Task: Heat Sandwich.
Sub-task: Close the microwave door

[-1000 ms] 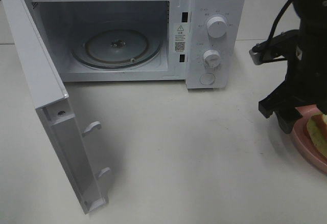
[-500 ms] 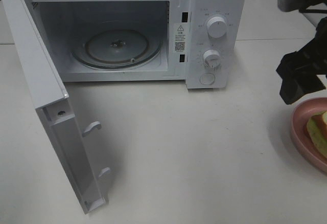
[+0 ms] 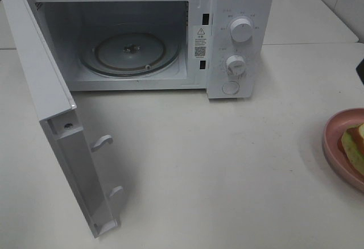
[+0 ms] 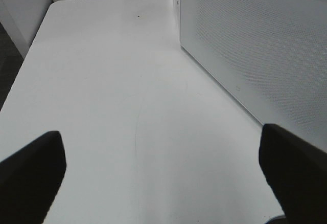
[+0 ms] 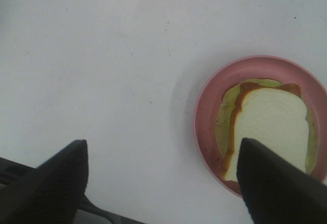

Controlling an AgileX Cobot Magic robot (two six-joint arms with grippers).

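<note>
sandwich [image 5: 270,124]: sitting on the pink plate, pale bread slice on top, green and red-orange layers peeking out round its edges. In the high view only a sliver of it shows at the far right edge, so the right wrist view is the good one here.

pink plate [image 5: 204,111]: round, flat on the worktop, off to the right of the microwave and well apart from it. Nothing is touching the plate or the food.

right gripper [image 5: 163,183]: up above the worktop, looking down at the plate. Jaws spread wide with nothing between them; one dark finger [image 5: 48,185] is over bare worktop, the other overlaps the near rim of the plate in the picture, but I can't tell how high above it that one is.

left gripper [image 4: 163,173]: jaws spread wide too, nothing in them, just bare white worktop under them and the dotted outer face of the open microwave door beside it.

worktop [image 3: 227,164]: plain white, a few faint scuffs.

microwave [image 3: 239,10]: white, at the back, two knobs and a round button on its right-hand panel.

door [image 3: 51,112]: swung fully open to the left, latch hooks facing out.

turntable [image 3: 129,53]: round glass tray inside the cavity, nothing on it.
</note>
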